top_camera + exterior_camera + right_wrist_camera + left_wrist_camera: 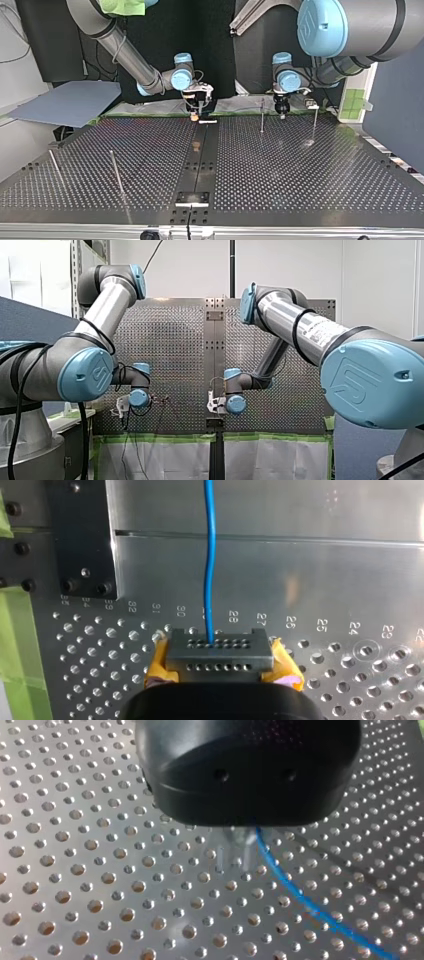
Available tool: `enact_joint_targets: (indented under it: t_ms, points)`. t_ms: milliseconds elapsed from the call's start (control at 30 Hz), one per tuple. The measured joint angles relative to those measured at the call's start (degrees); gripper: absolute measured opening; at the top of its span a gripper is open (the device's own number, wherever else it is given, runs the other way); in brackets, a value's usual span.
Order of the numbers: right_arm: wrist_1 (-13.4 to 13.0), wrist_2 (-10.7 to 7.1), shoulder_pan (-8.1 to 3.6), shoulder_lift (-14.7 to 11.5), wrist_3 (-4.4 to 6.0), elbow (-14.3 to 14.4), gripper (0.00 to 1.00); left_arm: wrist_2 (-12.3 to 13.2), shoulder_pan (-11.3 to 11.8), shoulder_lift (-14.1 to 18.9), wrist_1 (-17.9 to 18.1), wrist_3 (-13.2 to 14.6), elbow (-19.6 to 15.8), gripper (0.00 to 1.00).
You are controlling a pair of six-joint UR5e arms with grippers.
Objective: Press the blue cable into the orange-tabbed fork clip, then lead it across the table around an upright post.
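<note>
The blue cable (210, 555) runs straight ahead from my right gripper (220, 654) over the bare plate. That gripper's yellow pads (159, 662) flank two grey perforated fingertips pressed together, with the cable ending at their far edge. In the top view my right gripper (197, 111) hangs over the table's far edge near the middle. My left gripper (281, 107) is to its right, between two upright posts (262, 115) (315, 122). In the left wrist view the cable (300, 900) leaves my left gripper (234, 847) slantwise, just above the perforated plate. No orange-tabbed clip shows plainly.
Two more thin posts (116, 172) (55, 165) stand at the top view's near left. A black centre strip (200, 165) divides the perforated table. A small white piece (207, 121) lies under my right gripper. A grey sheet (70, 102) lies beyond the far left edge.
</note>
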Motion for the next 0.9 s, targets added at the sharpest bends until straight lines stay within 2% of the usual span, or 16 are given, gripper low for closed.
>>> enact_joint_targets:
  t_ms: [67, 100, 133, 167, 200, 233, 433, 533, 733, 900]
  points:
    - [0.0, 0.0, -0.02, 0.0, -0.24, 0.0, 0.0, 0.7, 0.0, 0.0, -0.1, 0.2, 0.0, 0.52]
    - [0.0, 0.0, -0.02, 0.0, -0.33, 0.0, 0.0, 1.0, 0.0, 0.0, -0.2, 0.3, 0.0, 0.52]
    - [0.0, 0.0, -0.02, 0.0, -0.39, 0.0, 0.0, 1.3, 0.0, 0.0, -0.4, 0.3, 0.0, 0.62]
    - [0.0, 0.0, -0.02, 0.0, -0.45, 0.0, 0.0, 1.4, 0.0, 0.0, -0.7, 0.4, 0.0, 0.79]
    - [0.0, 0.0, -0.02, 0.0, -0.48, 0.0, 0.0, 1.4, 0.0, 0.0, -0.9, 0.5, 0.0, 0.79]
    - [0.0, 0.0, -0.02, 0.0, -0.49, 0.0, 0.0, 1.3, 0.0, 0.1, -1.3, 0.6, 0.0, 1.0]
    - [0.0, 0.0, -0.02, 0.0, -0.53, 0.0, 0.0, 0.2, 0.1, 0.1, -4.0, 2.0, -0.2, 1.0]
    - [0.0, -0.02, -0.02, 0.0, -0.53, 0.0, 0.0, 0.5, 0.0, 0.1, -5.0, 2.1, -0.4, 1.0]
    - [0.1, -0.01, -0.02, 0.0, -0.53, 0.0, 0.0, 3.1, 0.1, 0.2, -6.4, 2.1, -2.1, 1.0]
    - [0.2, -0.07, 0.0, 0.0, -0.63, 0.0, 0.0, 5.9, 0.2, 0.5, -4.9, 1.9, -4.8, 1.0]
